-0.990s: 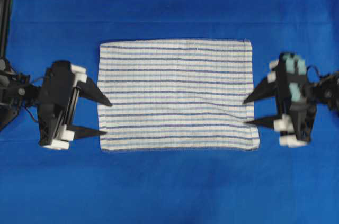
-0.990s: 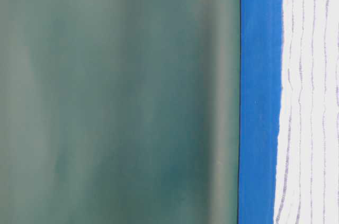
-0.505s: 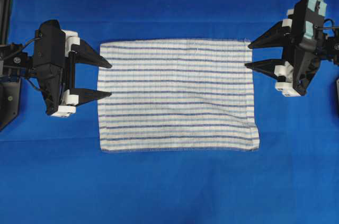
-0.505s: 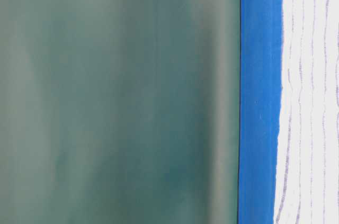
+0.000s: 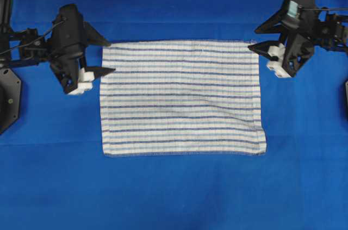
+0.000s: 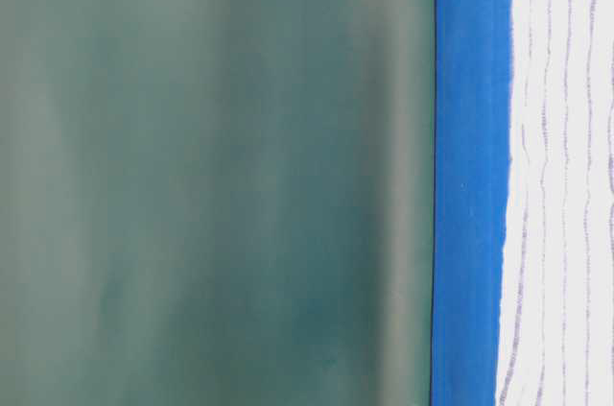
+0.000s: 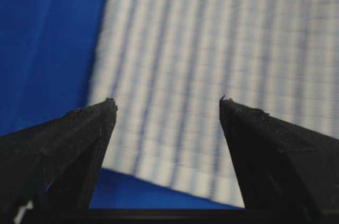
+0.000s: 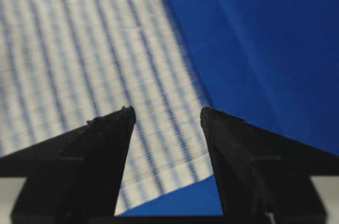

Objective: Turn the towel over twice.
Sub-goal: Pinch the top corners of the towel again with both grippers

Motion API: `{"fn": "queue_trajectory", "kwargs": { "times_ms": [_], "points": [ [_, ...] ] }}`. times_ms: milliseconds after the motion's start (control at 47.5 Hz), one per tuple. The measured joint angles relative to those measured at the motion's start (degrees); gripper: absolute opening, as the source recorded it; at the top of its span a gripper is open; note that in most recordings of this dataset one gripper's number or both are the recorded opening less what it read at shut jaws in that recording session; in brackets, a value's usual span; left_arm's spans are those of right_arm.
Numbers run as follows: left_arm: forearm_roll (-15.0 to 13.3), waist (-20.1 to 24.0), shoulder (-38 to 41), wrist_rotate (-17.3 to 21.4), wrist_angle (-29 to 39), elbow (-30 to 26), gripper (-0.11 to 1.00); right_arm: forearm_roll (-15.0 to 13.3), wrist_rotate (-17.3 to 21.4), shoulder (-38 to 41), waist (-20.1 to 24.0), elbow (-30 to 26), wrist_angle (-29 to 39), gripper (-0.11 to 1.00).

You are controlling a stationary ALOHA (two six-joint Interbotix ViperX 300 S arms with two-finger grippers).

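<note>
the towel (image 5: 182,98) was seen lying flat and spread on the blue-covered surface (image 5: 174,197), stripes running side to side, with only a faint ripple near its right edge. the left pincer (image 5: 106,56) was held at the towel's far left corner, jaws spread wide and nothing gripped; in the left wrist view the fingertips (image 7: 100,115) were seen straddling the cloth's edge from above. the right pincer (image 5: 256,36) was poised at the far right corner, likewise wide open and empty, its fingertips (image 8: 119,121) framed over the corner of the towel (image 8: 79,49).

risks were judged as follows: if one pincer were closed before the other was set, the towel could be dragged askew. if the tips were brought down too shallow, only air or a few threads could be caught and the corner lost on the lift. if they were pressed too deep, the blue cover beneath could be pinched along with the towel. an uneven lift could leave the cloth folded on itself rather than turned.

no containers were seen, so nothing was held in any.
</note>
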Motion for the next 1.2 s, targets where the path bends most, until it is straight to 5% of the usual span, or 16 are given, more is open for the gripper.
{"fn": "queue_trajectory", "kwargs": {
  "times_ms": [611, 737, 927, 990, 1200],
  "points": [
    [0.0, 10.37, 18.9, 1.41, -10.2, -0.09, 0.71, -0.62, 0.0, 18.81, -6.5, -0.53, -7.56, 0.58],
    [0.0, 11.07, 19.6, 1.32, -10.28, -0.18, 0.55, -0.7, -0.09, 19.16, -7.21, -0.53, -7.65, 0.5],
    [0.0, 11.16, 19.69, 0.97, -10.2, -0.18, 0.14, -0.97, -0.18, 19.25, -7.38, -0.53, -7.73, 0.05],
    [0.0, 11.16, 19.69, 0.79, -10.2, -0.18, 0.04, -0.97, -0.18, 19.25, -7.38, -0.53, -7.73, 0.06],
    [0.0, 11.16, 19.6, 0.62, -9.76, -0.18, 0.04, -1.05, -0.18, 19.25, -7.56, -0.53, -7.73, 0.06]
  ]
}}
